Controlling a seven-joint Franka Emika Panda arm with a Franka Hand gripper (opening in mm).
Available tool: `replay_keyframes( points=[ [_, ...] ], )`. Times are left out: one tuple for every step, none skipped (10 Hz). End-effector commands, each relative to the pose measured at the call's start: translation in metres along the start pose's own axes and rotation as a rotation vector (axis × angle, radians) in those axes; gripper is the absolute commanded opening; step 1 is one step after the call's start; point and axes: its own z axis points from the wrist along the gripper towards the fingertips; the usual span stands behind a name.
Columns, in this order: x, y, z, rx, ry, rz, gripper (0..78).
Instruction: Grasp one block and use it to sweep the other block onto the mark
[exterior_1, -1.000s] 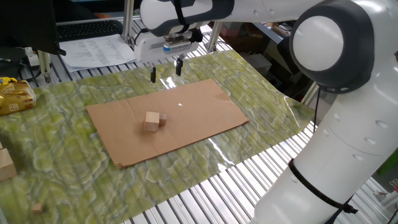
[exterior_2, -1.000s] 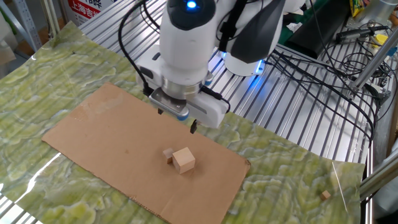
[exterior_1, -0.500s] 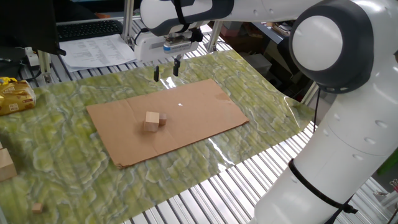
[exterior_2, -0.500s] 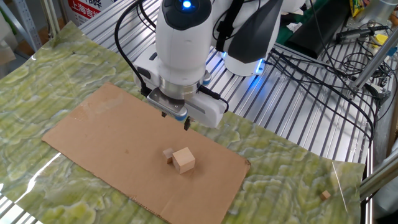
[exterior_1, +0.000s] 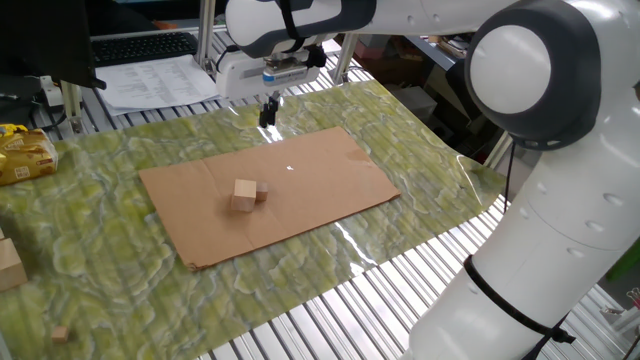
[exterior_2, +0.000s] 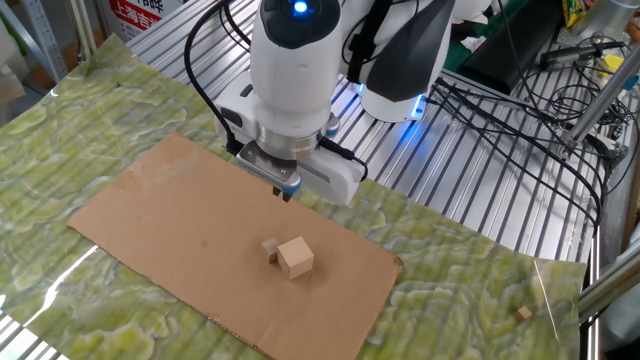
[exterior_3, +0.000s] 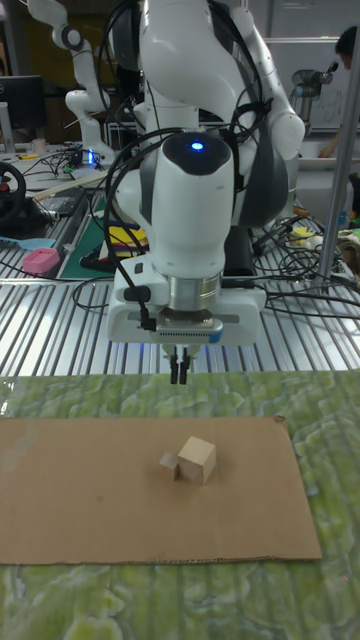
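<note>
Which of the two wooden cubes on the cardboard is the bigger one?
The larger wooden cube, on the right in the tall view; the smaller wooden cube touches its left side.

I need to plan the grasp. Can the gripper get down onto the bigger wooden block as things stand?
Probably yes. The gripper hangs shut above the cardboard's far edge, nothing below it. The bigger block is clear on top; only the small block touches one side.

No text, label or number is legible anywhere, except a few Chinese characters on a sign in the background.
</note>
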Motion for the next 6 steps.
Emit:
replay_keyframes(
  points=[
    [-0.003, -0.003, -0.002, -0.004, 0.005, -0.006, 1.1],
    [-0.003, -0.003, -0.002, -0.004, 0.005, -0.006, 1.1],
    [-0.003, -0.003, -0.002, -0.004, 0.005, -0.006, 1.1],
    [-0.003, -0.003, -0.002, -0.004, 0.005, -0.006, 1.1],
    [-0.081, 0.027, 0.062, -0.114, 0.060, 0.010, 1.1],
    [-0.073, 0.023, 0.064, -0.114, 0.061, 0.018, 1.1]
  ],
)
